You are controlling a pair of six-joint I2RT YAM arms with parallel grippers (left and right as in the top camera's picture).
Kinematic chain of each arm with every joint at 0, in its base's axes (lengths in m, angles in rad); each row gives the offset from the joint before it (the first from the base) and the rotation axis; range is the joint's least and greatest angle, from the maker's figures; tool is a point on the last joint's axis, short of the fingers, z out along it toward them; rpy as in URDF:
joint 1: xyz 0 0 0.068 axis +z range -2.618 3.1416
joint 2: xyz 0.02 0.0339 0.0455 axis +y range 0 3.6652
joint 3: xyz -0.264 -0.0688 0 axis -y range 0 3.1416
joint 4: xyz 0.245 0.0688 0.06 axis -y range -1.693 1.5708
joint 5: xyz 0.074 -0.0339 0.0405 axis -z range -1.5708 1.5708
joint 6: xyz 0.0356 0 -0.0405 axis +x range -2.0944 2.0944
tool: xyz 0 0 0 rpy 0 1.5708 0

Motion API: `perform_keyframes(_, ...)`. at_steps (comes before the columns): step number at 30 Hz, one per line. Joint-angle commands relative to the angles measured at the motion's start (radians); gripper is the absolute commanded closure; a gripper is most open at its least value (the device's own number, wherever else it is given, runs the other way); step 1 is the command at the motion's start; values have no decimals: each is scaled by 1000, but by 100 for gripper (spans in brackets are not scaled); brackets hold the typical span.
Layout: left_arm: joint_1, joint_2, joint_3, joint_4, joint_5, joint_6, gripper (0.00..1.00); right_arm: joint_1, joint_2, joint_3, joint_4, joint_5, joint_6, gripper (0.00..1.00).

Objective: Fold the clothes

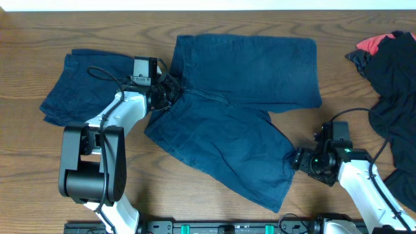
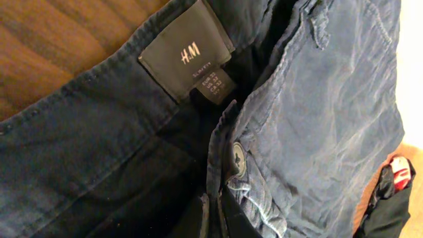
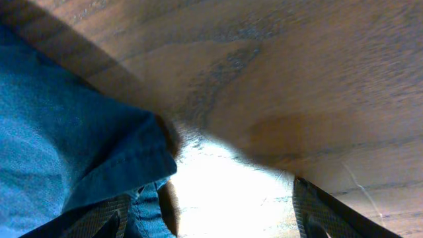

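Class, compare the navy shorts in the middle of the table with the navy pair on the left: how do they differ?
The middle shorts lie spread out, legs splayed; the left pair is folded into a compact bundle. The middle shorts cover far more table than the left pair. Both are dark navy fabric.

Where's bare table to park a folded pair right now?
Bare wood between the spread shorts and the dark pile at right, and the near-left corner, in front of the folded bundle. Crowded mid-table: left gripper at the waistband, right gripper at the leg hem.
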Motion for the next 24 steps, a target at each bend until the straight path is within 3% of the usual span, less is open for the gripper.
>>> perform_keyframes(1,8,6,21,-7,-8,-5,94,43,1,-5,-11,67,41,23)
perform_keyframes(13,8,6,21,-7,-8,-5,94,157,1,14,-36,192,74,22)
perform_keyframes(24,10,6,21,-1,-8,-5,94,169,34,17,-54,273,87,20)
